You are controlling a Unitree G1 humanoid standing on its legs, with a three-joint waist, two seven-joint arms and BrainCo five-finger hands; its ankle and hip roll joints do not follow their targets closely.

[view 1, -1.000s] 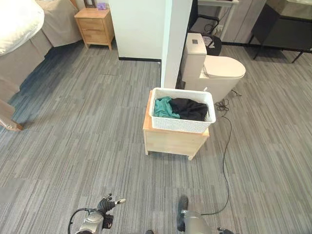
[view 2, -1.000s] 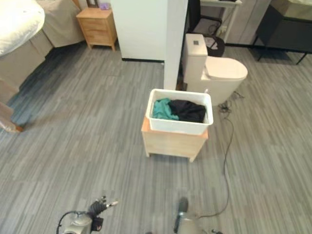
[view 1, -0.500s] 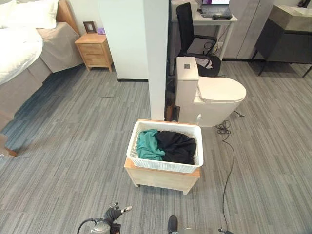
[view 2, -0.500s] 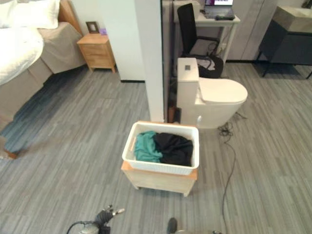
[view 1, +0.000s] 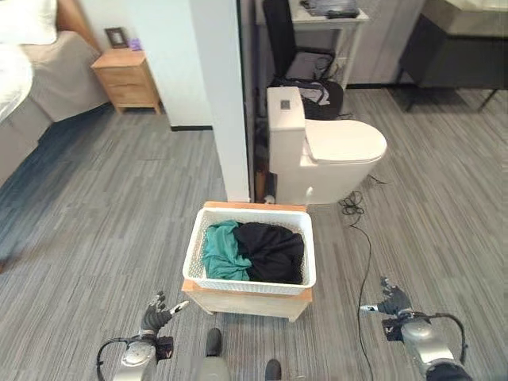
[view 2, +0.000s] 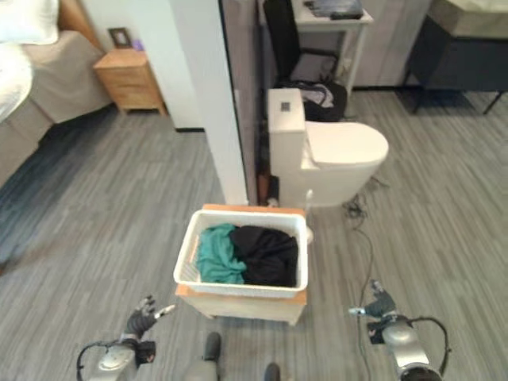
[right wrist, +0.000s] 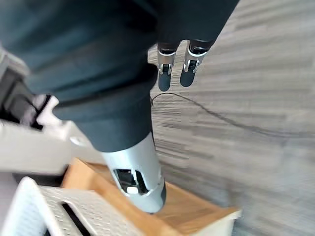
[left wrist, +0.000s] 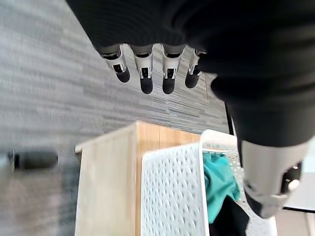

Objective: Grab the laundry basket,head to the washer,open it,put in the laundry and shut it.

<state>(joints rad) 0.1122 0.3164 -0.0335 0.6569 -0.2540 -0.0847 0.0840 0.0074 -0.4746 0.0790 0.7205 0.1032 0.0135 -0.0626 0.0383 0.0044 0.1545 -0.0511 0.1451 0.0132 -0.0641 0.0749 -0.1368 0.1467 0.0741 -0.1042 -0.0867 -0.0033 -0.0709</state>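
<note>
Since a second ago the whole view has shifted, so the camera has moved: the robot has closed on the basket, which now sits just ahead of it, and the right hand has come into sight. This suggests the approach is nearly done and the grab not yet begun.

The toilet (view 1: 317, 151) stands beyond the basket, beside a white partition wall (view 1: 218, 95), with a bedside cabinet (view 1: 127, 79) far off. The white laundry basket (view 1: 250, 284) rests on a low wooden stand (view 1: 246, 300). It holds a teal garment (view 1: 221, 250) on the robot's left and a black garment (view 1: 274, 250) touching it.

The left hand (view 1: 156, 313) and right hand (view 1: 393, 302) hover either side, apart from the basket, fingers straight and spread, holding nothing.
</note>
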